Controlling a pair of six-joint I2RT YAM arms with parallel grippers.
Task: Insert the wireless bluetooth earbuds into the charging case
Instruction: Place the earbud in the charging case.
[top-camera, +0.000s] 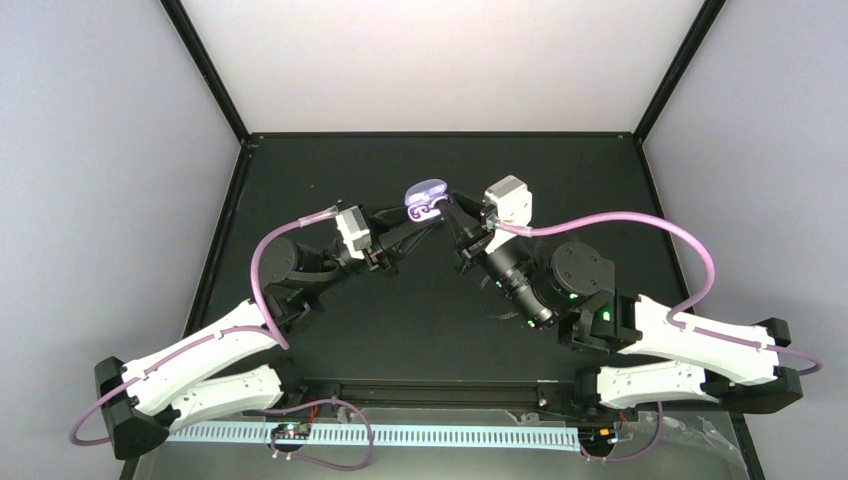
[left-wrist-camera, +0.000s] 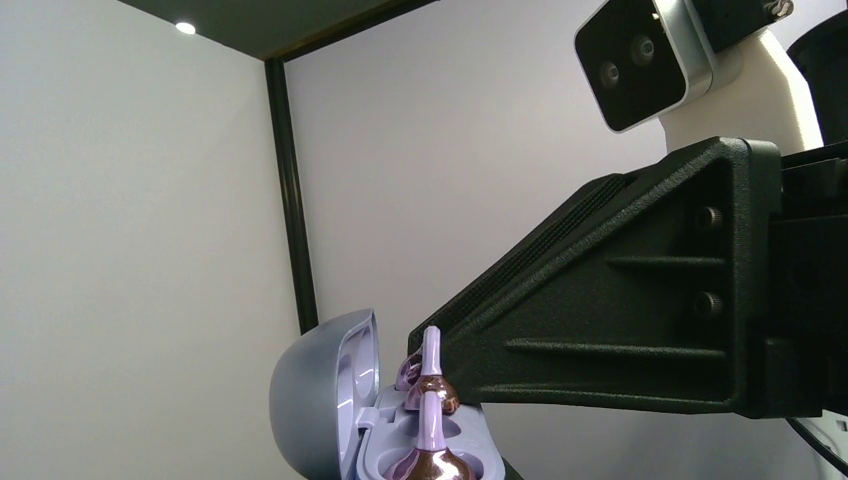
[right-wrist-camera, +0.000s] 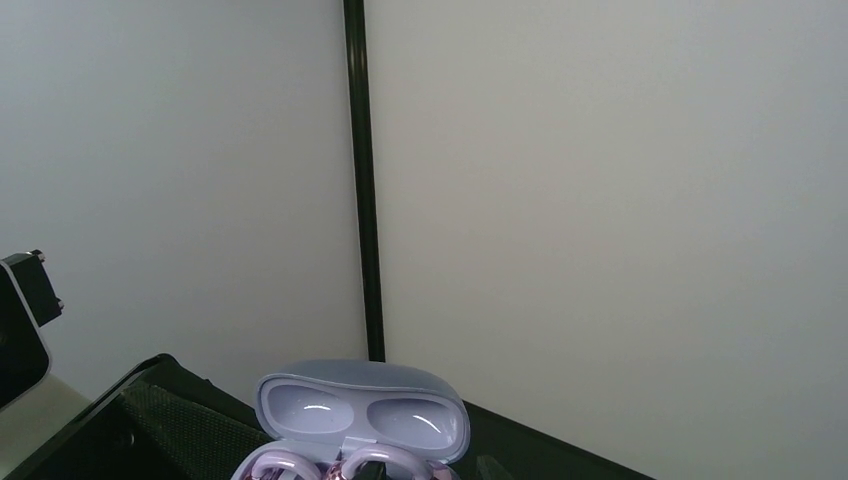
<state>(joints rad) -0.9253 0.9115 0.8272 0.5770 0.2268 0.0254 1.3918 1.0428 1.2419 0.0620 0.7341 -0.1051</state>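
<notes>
You're looking at a robotics lab cell: a black table (top-camera: 420, 325) boxed in by pale panels (top-camera: 100, 200) and black frame posts (top-camera: 207, 72), with cabled arms (top-camera: 200, 355) bolted at its near edge

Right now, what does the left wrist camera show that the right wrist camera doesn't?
Left wrist only: the charging case seen side-on, two purple earbuds with stems pointing up from its base, one black finger of the right arm reaching in beside them, and that arm's wrist camera above.
Right wrist only: the inside of the lid face-on, with its two hollows.
Both: the same open purple case with earbuds in it, a black frame post and pale walls.
</notes>
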